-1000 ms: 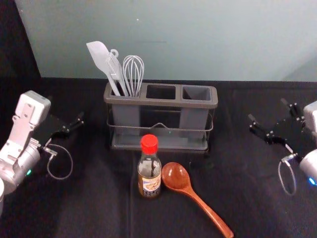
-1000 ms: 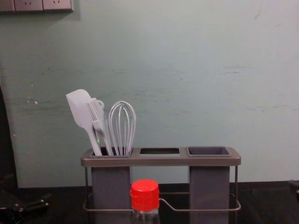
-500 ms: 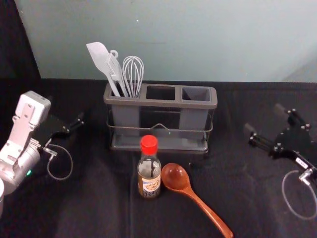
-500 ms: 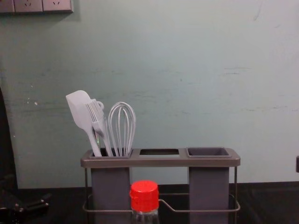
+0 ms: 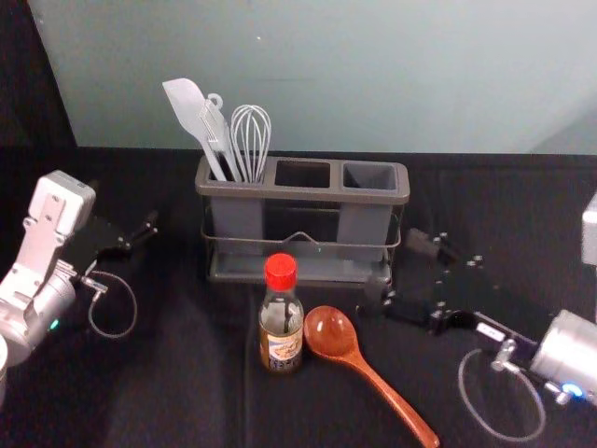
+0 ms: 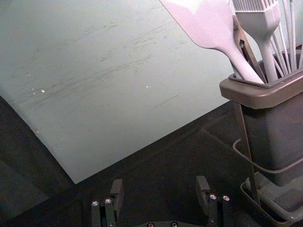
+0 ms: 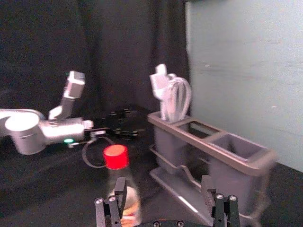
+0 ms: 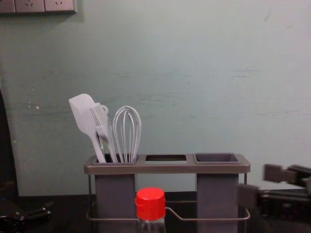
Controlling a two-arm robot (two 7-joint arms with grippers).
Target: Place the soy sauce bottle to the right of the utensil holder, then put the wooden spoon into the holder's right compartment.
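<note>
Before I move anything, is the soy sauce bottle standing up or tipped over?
Upright: in the head view, the soy sauce bottle has its red cap on top, above the label.

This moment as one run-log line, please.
soy sauce bottle: upright in front of holder; wooden spoon: on table; right pincer: open, right of bottle; left pincer: open, idle at left
</note>
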